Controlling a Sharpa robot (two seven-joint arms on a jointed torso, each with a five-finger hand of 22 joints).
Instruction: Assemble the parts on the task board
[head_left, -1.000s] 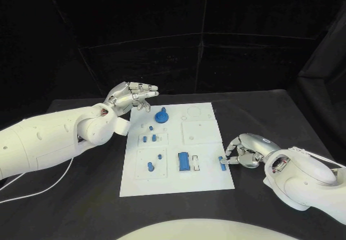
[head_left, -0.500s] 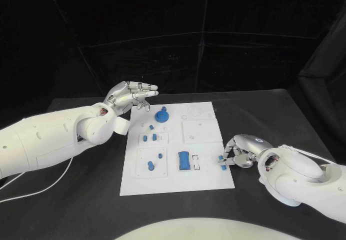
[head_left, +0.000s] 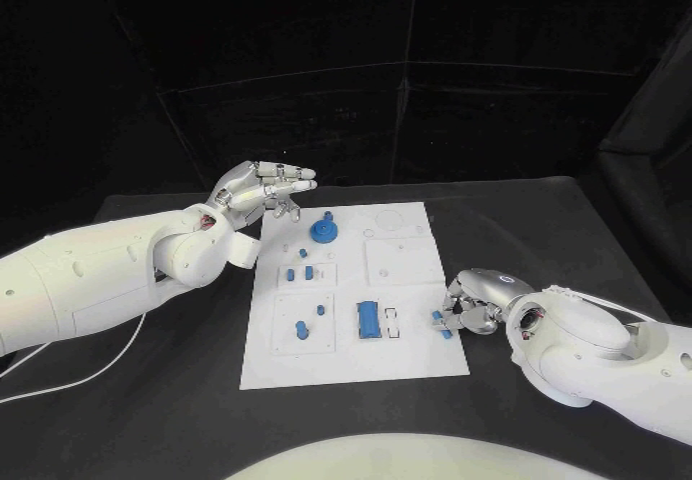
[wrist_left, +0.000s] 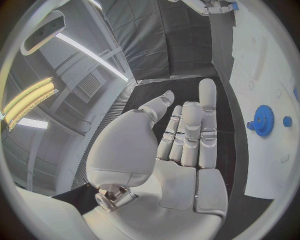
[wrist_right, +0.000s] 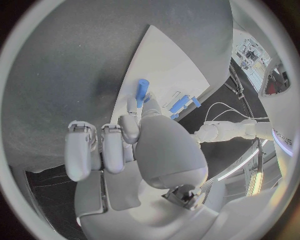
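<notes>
In the head view the task board (head_left: 353, 300) lies in the middle of the black table (head_left: 548, 230), and the right hand (head_left: 472, 308) sits at the board's right edge, fingers curled in around a small blue peg (head_left: 438, 322) that rests at that edge beside the hand's fingertips. The peg's long axis seems to run roughly along the board's long side, and the right hand is far the nearer one to it. The left hand (head_left: 265, 190) hovers off the board's far left corner, fingers straight and lightly apart, holding nothing. Near that corner a blue gear (head_left: 325, 232) stands on the board; a blue rectangular block (head_left: 369, 321) lies toward the near end, left of the peg. In the left wrist view the left hand (wrist_left: 181, 145) is flat and empty, the gear (wrist_left: 263, 120) beside it on the board. In the right wrist view the right hand (wrist_right: 134, 145) closes in on the peg (wrist_right: 142, 91) at its fingertips, the peg still on the board, so the grasp looks to be the step in hand.
</notes>
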